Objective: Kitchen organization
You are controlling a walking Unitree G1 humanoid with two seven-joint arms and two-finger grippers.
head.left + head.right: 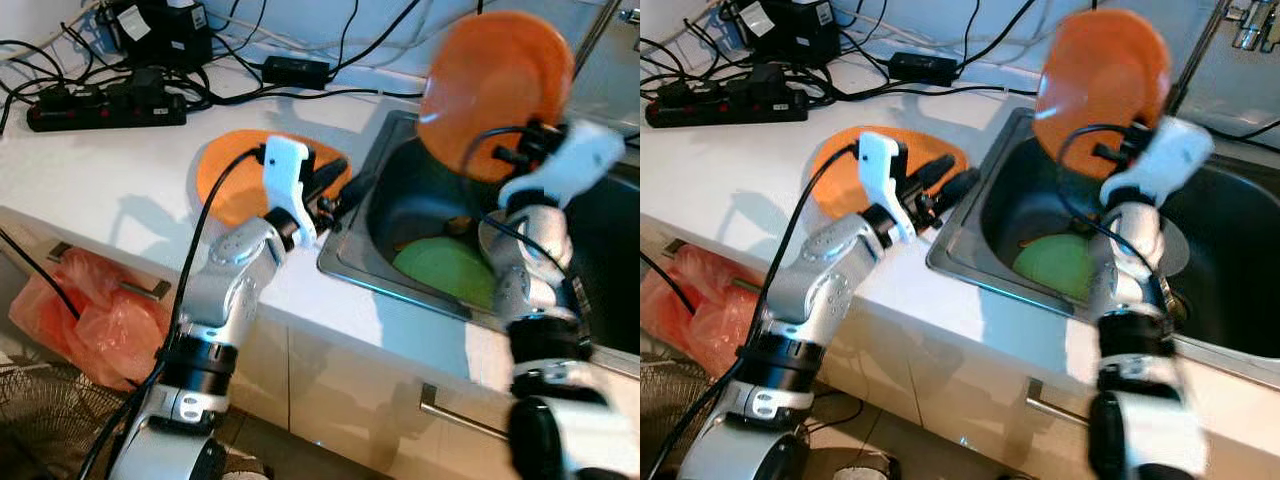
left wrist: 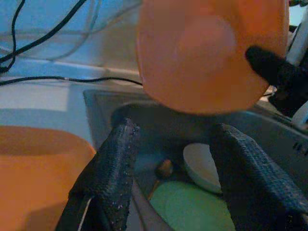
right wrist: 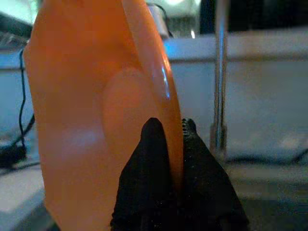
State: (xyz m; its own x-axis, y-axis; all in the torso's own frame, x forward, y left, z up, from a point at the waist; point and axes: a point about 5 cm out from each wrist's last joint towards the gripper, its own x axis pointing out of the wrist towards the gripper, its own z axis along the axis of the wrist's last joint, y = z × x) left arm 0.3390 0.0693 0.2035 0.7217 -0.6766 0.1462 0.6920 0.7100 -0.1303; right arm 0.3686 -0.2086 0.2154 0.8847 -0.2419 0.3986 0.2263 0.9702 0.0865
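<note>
My right hand [image 3: 171,159] pinches the rim of an orange plate [image 1: 495,90], holding it upright above the sink [image 1: 400,140]. My left hand [image 2: 173,178] hovers empty, fingers well apart, at the sink edge beside a second plate [image 1: 225,175] on the bench [image 1: 100,180]. With so thin an edge grip, I judge a quick swing could slip the plate onto the green dish [image 1: 445,265] below.

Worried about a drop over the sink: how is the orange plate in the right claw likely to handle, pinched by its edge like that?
The orange plate holds its shape upright, so it is probably stiff. It looks thin and plastic-like, likely light. Its surface is glossy, and the right claw pinches only the rim, so it may pivot or slip toward the sink.
</note>
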